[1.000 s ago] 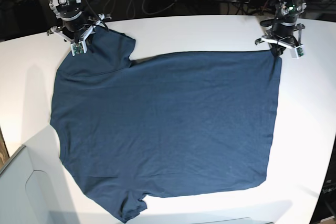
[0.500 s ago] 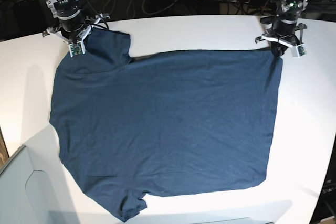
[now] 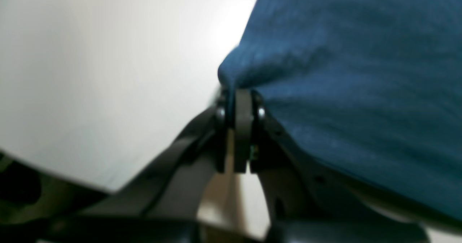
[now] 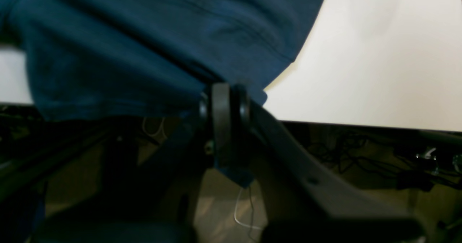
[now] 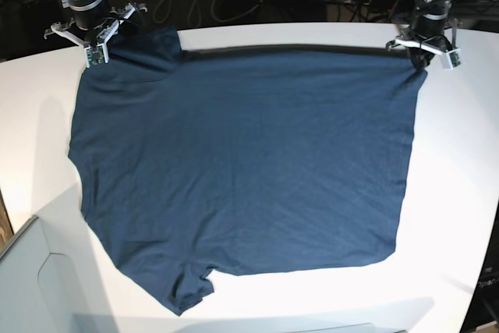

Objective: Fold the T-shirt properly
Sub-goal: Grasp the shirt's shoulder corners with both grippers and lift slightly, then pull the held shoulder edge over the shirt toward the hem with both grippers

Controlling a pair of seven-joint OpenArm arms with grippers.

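The T-shirt (image 5: 242, 161) is soft matt cloth, dark navy, with a fine knitted grain and faint heathered streaks up close; it takes no shine. A stitched hem line shows near its sleeve edge in my right wrist view. The surface (image 5: 460, 193) is smooth, white and slightly glossy, with soft glare. My left claw (image 3: 239, 105) is dark matt plastic with small shiny metal screw heads, and my right claw (image 4: 223, 105) looks the same dull black, its rounded edges smooth.
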